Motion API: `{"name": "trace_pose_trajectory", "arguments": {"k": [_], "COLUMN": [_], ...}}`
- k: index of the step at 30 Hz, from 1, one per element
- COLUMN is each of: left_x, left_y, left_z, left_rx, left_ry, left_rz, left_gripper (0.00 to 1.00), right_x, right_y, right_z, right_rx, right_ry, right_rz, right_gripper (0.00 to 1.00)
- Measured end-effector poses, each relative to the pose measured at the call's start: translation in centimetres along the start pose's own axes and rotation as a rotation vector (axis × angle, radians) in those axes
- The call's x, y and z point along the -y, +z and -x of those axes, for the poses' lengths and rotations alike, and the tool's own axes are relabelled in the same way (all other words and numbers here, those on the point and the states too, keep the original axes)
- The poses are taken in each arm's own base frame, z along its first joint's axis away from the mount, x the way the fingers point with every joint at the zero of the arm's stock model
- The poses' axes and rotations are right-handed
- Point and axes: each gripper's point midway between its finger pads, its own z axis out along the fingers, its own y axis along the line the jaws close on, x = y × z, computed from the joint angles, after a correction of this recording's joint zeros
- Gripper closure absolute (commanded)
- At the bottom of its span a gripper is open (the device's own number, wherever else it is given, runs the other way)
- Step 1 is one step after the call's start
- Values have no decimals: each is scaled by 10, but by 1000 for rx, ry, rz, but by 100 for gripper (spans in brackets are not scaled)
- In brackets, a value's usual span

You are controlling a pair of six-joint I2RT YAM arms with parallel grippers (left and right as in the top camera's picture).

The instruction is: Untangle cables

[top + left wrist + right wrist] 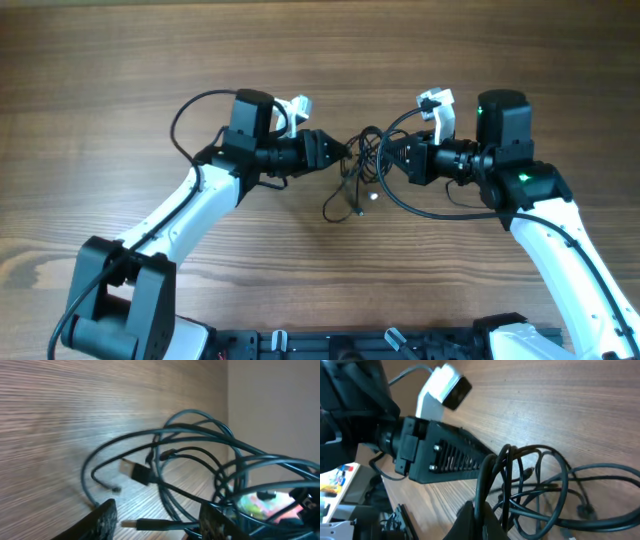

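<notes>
A tangle of thin black cables (360, 172) hangs above the wooden table between my two grippers, with loose ends trailing toward the front. My left gripper (340, 155) is at the tangle's left side. In the left wrist view its fingers (160, 522) are open, and a USB plug end (150, 523) lies between them, with looped cables (195, 455) beyond. My right gripper (390, 160) is at the tangle's right side. In the right wrist view its fingers (482, 517) are shut on a bundle of cable strands (492, 472), and more loops (555, 485) spread to the right.
The left arm's black gripper body (445, 455) and white camera mount (440, 387) sit close opposite my right gripper. The arms' own thicker wires (190, 115) loop near each wrist. The table's edge and some clutter (337, 477) show at the left of the right wrist view.
</notes>
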Motion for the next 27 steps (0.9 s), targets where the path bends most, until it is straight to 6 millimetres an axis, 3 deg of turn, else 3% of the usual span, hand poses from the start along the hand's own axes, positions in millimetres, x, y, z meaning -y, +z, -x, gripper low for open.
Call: {"name": "trace_pose_trajectory", "arguments": {"k": [3,6,11,12,13,16,17,18,20,22,24,27], "left_x": [35,52,33,29,28,22,21,21,13,7,13,33], "left_y": [8,16,24,24,24,19,18,18,12,5,4,-2], "left_z": [5,-1,4,7,8,16,17,17,26,33,31,26], "left_rx": [21,19,81,97,106,132,133,132,163,185,172,156], "left_ry": [136,192,176,174,180,166,162,162,148,136,142,172], "left_rz": [-112,-145,-8,19,30,53,54,51,76,87,61,-9], "left_gripper": [36,42,83,90,91,94,94,94,94,93,92,92], "right_x": [-3,-9,-21,-21,-18,15,27,41,78,101,111,100], "right_y": [0,0,-1,-1,-1,-1,-4,-7,-24,-39,-46,-35], "right_z": [-2,-3,-5,-5,-7,-26,-30,-39,-56,-59,-57,-42], "right_rx": [-8,-14,-27,-29,-35,-85,-95,-116,-138,-109,-78,-43], "right_ry": [15,23,25,28,41,129,151,193,291,344,365,321], "right_rz": [19,54,123,121,103,-87,-160,-252,-499,-658,-732,-633], "right_gripper": [96,96,96,96,96,94,82,80,80,76,61,57]}}
